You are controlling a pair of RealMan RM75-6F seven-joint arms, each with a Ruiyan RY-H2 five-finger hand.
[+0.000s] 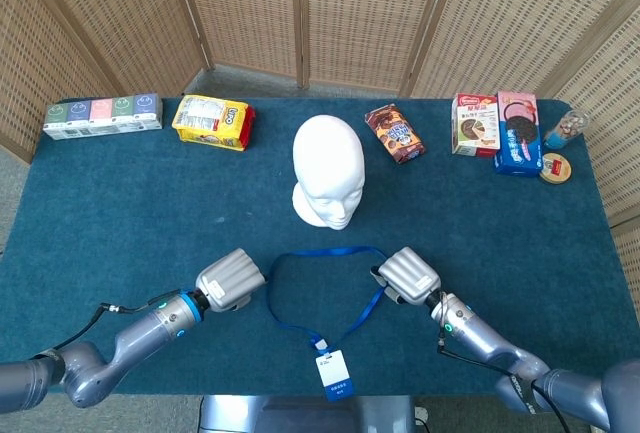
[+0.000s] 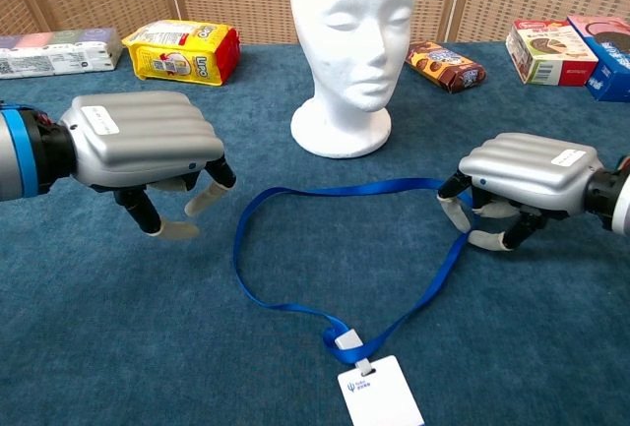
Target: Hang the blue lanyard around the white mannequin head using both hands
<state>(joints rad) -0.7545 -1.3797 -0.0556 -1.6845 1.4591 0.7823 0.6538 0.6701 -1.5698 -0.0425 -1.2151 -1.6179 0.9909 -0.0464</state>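
The white mannequin head [image 1: 328, 173] [image 2: 351, 42] stands upright at the table's middle. In front of it the blue lanyard [image 1: 283, 318] [image 2: 345, 190] lies flat in a loop, its white badge [image 1: 333, 373] [image 2: 379, 396] nearest me. My right hand [image 1: 408, 275] [image 2: 527, 178] sits palm down at the loop's right bend, fingers curled around the strap there. My left hand [image 1: 232, 279] [image 2: 143, 141] hovers palm down just left of the loop, its fingers [image 2: 162, 229] apart and pointing down, holding nothing and not touching the strap.
A yellow snack bag [image 1: 211, 121] and a row of small cartons [image 1: 102, 115] lie at the back left. A brown cookie pack [image 1: 394, 133], biscuit boxes [image 1: 497, 128] and a small jar [image 1: 565, 131] lie at the back right. Wicker screens stand behind the table.
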